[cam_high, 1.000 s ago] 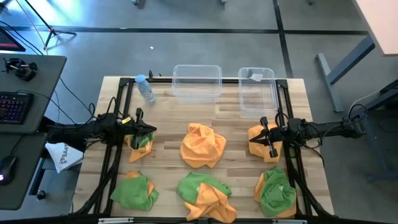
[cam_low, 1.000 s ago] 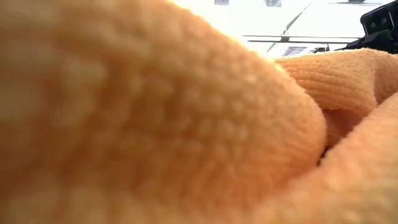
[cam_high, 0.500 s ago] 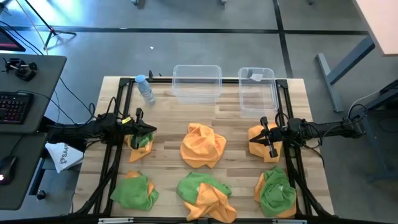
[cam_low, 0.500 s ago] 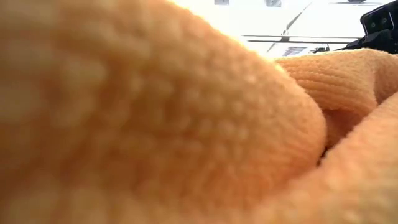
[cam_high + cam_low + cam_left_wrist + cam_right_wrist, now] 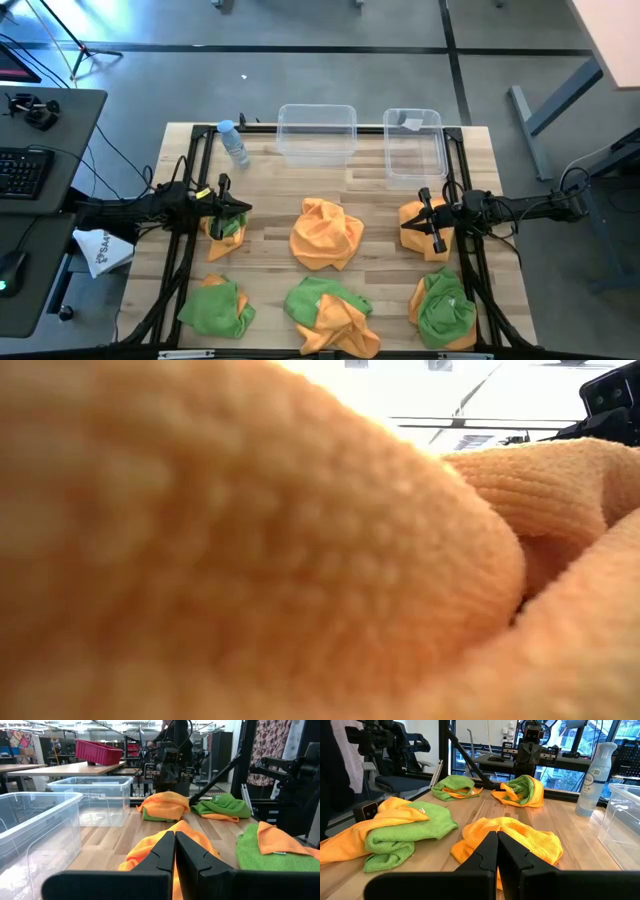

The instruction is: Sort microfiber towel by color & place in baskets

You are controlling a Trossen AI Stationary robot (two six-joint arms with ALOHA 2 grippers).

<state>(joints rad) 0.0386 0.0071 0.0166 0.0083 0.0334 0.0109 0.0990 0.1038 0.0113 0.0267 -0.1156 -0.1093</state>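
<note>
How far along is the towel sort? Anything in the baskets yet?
Nothing looks done: the wider basket and the narrower basket both look empty. Nothing is in hand: the left claw is shut over an orange-and-green towel, and the right claw is shut over an orange towel. All six towel piles remain on the table.

Small clear water bottle with blue cap standing upright at the table's far left edge, wooden table standing on grey floor, keyboard sitting on a dark desk beside it, red bin resting on a distant bench.
</note>
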